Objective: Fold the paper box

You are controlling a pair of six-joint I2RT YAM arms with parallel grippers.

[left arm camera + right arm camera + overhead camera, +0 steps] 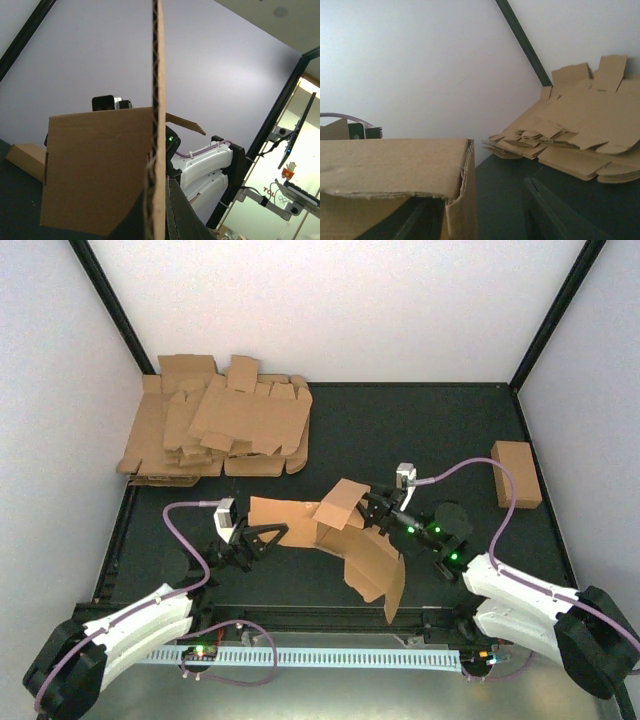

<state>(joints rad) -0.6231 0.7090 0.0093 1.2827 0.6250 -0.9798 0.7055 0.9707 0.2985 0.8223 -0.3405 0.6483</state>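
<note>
**Surface and enclosure.** The table [400, 430] is covered in a dark mat. White walls [330, 300] stand at 9, 12 and 3 o'clock, with black corner posts. A white slotted cable track [330, 654] runs along the 6 o'clock edge.

**Items.**
- The paper box [345, 535] is at the table centre. It is partly folded, with one panel raised and flaps spread toward 5 o'clock.
- A heap of flat blanks [215, 430] lies at 10 o'clock.
- A closed cardboard brick [516, 473] lies at 3 o'clock, well apart from the box.

**Tools.**
- The left gripper [280, 537] is clenched on the 9 o'clock edge of the paper box. Its wrist view shows that edge end-on, running vertically between the fingers.
- The right gripper [370, 510] is at the raised panel. Its wrist view shows the jaws spread, with a box corner between them and not pinched.

**View differences.** Only the left wrist view shows the room beyond the enclosure, including a monitor arm [295, 135].

**Markings.** The red lettering beyond the enclosure is partly hidden, with "TO" legible. No print shows on the cardboard.
</note>
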